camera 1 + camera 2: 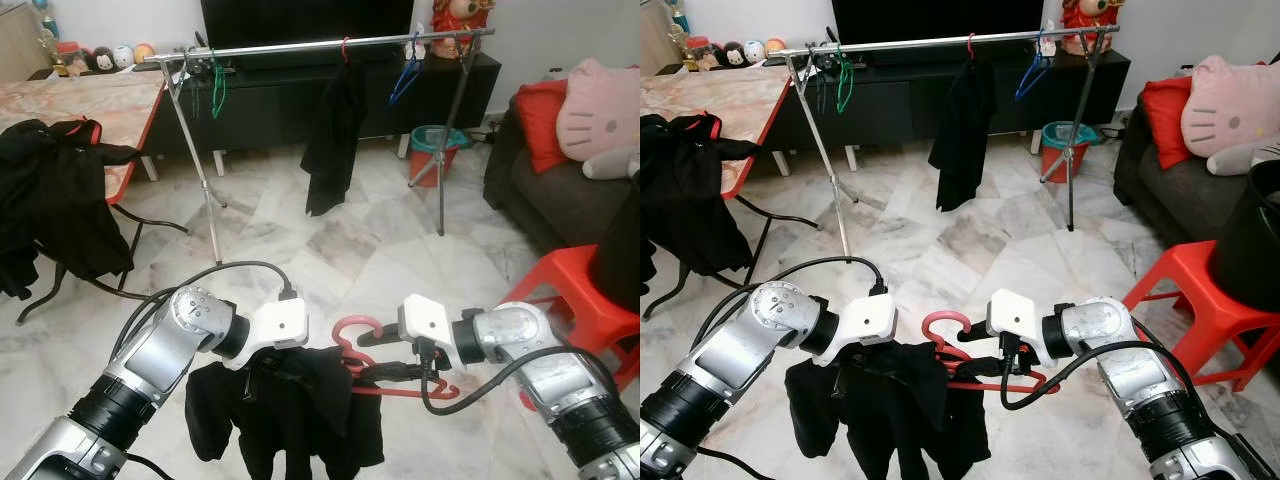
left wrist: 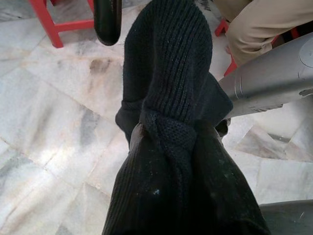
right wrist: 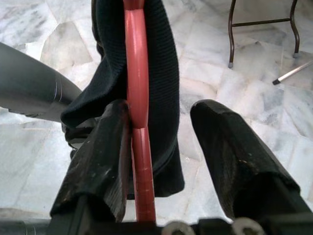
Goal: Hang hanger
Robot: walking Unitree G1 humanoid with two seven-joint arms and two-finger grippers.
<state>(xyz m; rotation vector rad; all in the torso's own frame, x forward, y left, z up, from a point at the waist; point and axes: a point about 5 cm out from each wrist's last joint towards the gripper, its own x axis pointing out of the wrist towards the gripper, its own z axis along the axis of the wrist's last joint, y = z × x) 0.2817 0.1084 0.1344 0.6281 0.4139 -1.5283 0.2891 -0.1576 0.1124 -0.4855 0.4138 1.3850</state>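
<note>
red hanger (image 3: 137, 88) btwn right gripper (image 3: 166, 147) fingers, seemingly unclamped

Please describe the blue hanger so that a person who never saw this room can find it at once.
Look at the long metal clothes rail standing in front of the black TV cabinet. Follow it toward the sofa; near that end hangs the blue hanger. It is empty, unlike the red hanger in the middle carrying a black garment, and the green hangers hang at the opposite end.
</note>
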